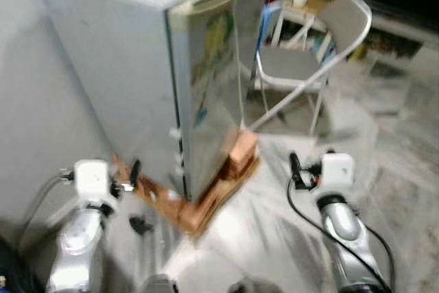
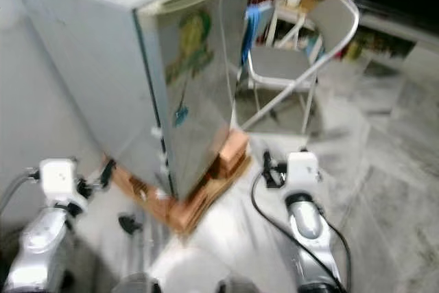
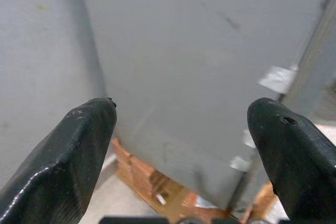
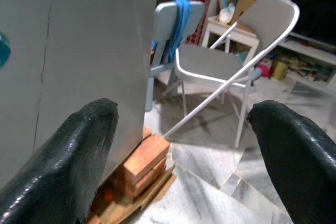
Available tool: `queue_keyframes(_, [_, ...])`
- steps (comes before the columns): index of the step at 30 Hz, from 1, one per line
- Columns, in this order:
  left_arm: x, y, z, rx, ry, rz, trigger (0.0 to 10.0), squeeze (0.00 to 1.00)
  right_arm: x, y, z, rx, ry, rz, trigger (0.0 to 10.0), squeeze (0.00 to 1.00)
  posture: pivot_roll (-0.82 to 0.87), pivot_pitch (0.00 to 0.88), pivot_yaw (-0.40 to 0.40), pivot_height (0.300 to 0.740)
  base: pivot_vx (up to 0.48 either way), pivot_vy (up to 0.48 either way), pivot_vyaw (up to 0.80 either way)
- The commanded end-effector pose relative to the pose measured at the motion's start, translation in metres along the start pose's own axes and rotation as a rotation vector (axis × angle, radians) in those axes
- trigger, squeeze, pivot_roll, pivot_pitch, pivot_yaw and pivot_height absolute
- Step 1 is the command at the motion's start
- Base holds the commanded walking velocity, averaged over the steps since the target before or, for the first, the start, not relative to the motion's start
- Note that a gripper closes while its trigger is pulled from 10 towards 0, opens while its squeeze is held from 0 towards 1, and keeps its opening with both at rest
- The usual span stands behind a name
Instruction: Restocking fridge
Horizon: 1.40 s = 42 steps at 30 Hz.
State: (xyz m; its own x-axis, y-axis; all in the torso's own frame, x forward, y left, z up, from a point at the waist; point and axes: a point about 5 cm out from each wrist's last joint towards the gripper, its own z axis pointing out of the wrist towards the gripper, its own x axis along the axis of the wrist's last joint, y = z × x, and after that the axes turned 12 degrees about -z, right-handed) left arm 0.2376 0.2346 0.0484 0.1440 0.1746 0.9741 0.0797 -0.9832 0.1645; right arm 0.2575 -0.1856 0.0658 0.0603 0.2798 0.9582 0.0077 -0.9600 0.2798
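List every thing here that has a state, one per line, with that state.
fridge: door shut, raised off the floor on bricks and boards
bricks: stacked under the fridge's corner
folding chair: unfolded, standing, seat bare
blue chair: standing behind the folding chair, blue cloth draped over its back
left gripper: open, holding nothing, facing the fridge's side
right gripper: open, holding nothing, facing the chairs
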Motion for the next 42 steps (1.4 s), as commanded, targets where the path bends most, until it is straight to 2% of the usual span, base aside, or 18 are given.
queue_keyframes(1, [-0.004,0.011,0.002,-0.057,-0.014,-0.013,10.0,0.00,0.000,0.010,-0.001,-0.031,0.005,0.005,10.0,0.00,-0.01,0.016,-0.050,0.740,0.000,0.000,0.00])
queue_keyframes(6, [-0.004,0.018,0.004,-0.103,-0.015,-0.013,10.0,0.00,0.001,0.010,0.000,-0.029,0.002,0.008,10.0,0.00,-0.01,0.021,-0.048,0.740,0.000,0.246,0.00])
queue_keyframes(18, [-0.003,0.022,0.007,-0.120,-0.007,-0.022,10.0,0.00,0.000,0.008,0.000,-0.024,0.005,0.003,10.0,0.00,-0.01,0.020,-0.047,0.740,0.000,0.433,-0.80])
queue_keyframes(37, [-0.005,0.040,0.007,-0.212,-0.007,-0.050,10.0,0.00,0.003,0.001,0.003,0.003,0.019,0.015,10.0,0.00,-0.01,0.017,-0.051,0.740,0.000,0.000,-0.71])
queue_keyframes(39, [-0.004,0.039,0.009,-0.203,0.001,-0.045,10.0,0.00,0.001,0.001,0.001,0.004,0.015,0.015,10.0,0.00,-0.01,0.018,-0.051,0.740,0.000,0.000,0.00])
queue_keyframes(42, [0.000,0.034,0.017,-0.134,0.023,-0.026,10.0,0.00,0.001,0.002,0.000,0.003,0.013,0.013,10.0,0.00,-0.01,0.017,-0.051,0.740,0.000,0.000,0.00])
